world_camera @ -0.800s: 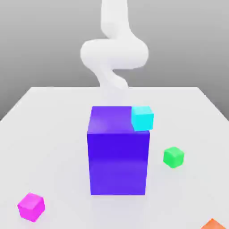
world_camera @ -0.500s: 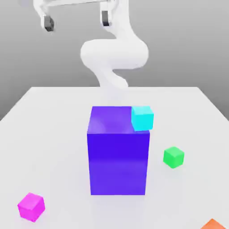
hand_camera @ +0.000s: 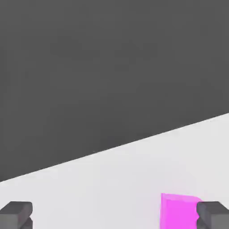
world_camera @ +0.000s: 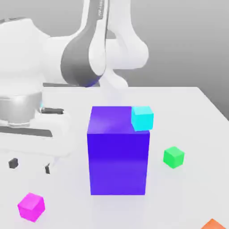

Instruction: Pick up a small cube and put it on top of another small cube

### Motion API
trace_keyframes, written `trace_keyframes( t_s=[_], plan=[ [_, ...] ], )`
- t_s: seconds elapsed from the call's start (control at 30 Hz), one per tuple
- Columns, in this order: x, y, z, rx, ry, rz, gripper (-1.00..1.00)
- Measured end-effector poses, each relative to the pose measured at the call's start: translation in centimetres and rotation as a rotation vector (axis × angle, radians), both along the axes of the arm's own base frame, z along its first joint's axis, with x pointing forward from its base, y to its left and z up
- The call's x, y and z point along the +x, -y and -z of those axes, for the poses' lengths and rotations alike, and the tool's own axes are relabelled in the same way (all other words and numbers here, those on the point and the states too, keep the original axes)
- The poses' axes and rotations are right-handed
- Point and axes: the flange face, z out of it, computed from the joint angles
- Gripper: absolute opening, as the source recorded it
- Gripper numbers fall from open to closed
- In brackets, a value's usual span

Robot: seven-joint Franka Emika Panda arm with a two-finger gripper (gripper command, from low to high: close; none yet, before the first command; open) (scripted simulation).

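Observation:
The small magenta-pink cube (world_camera: 31, 206) rests on the white table near the front at the exterior view's left; it also shows in the hand view (hand_camera: 178, 211), close to one fingertip (hand_camera: 213, 214). My gripper (world_camera: 30, 165) hangs open just above that cube, its two dark fingertips apart with nothing between them. The small green cube (world_camera: 173, 157) sits on the table at the exterior view's right of the big blue-violet block (world_camera: 118, 154).
A cyan cube (world_camera: 142, 117) sits on the block's top right corner. An orange cube (world_camera: 214, 224) pokes in at the front right edge. The white arm (world_camera: 85, 49) arches over the left half of the table (world_camera: 188, 112).
The arm has swung down and forward from high at the back. The open gripper now hovers just above the magenta cube. No cube has moved.

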Motion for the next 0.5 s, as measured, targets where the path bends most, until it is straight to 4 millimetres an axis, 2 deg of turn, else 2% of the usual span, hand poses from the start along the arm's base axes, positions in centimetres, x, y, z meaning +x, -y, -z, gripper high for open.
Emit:
trace_keyframes(
  t_s=[0.13, 0.27, 0.3, 0.47, 0.5],
  plan=[
    [-2.4, 2.5, 6.4, -0.016, -0.097, 0.043, 0.0],
    [-2.8, 3.0, 12.0, -0.021, -0.114, 0.049, 0.0],
    [-2.9, 3.0, 13.0, -0.02, -0.114, 0.05, -1.0],
    [-2.9, 3.0, 13.0, -0.019, -0.115, 0.05, -1.0],
    [-3.0, 3.0, 13.5, -0.019, -0.115, 0.051, -1.0]
  ],
)
